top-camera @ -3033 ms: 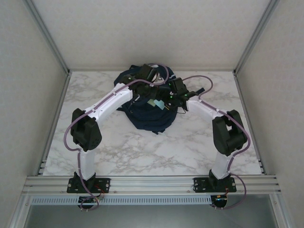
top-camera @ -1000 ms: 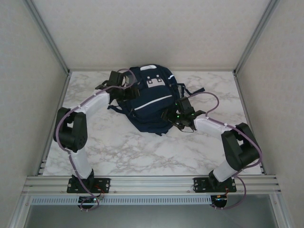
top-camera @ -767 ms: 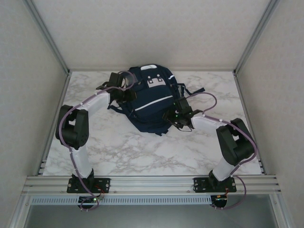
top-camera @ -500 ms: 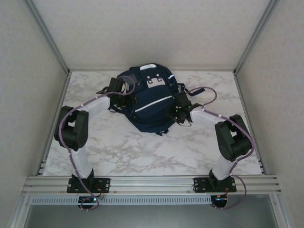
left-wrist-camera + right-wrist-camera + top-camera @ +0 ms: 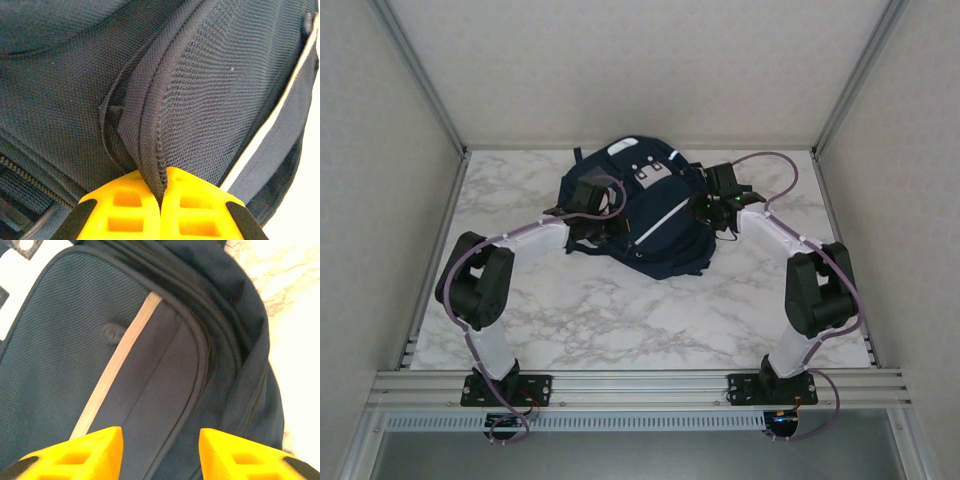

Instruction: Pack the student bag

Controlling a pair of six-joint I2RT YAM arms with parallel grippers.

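The student bag (image 5: 655,225), dark navy with a white stripe and a light grey patch, lies flat at the back middle of the table. My left gripper (image 5: 608,226) is at the bag's left side. In the left wrist view its yellow fingers (image 5: 125,200) are shut on a fold of the bag's dark mesh (image 5: 220,85), pinched at the left gripper (image 5: 162,176). My right gripper (image 5: 704,206) sits at the bag's right side. In the right wrist view it (image 5: 160,442) stands open just above the front pocket of the bag (image 5: 75,340), with nothing between the fingers.
The white marble table (image 5: 620,310) has free room in front of the bag and on both sides. Metal frame posts and plain walls close in the table on the left, right and back. Marble (image 5: 295,285) shows right of the bag.
My left gripper has closed on the bag's mesh side. The bag has turned counterclockwise, its front part shifting to the right. My right gripper has moved from the bag's front right corner up along its right side.
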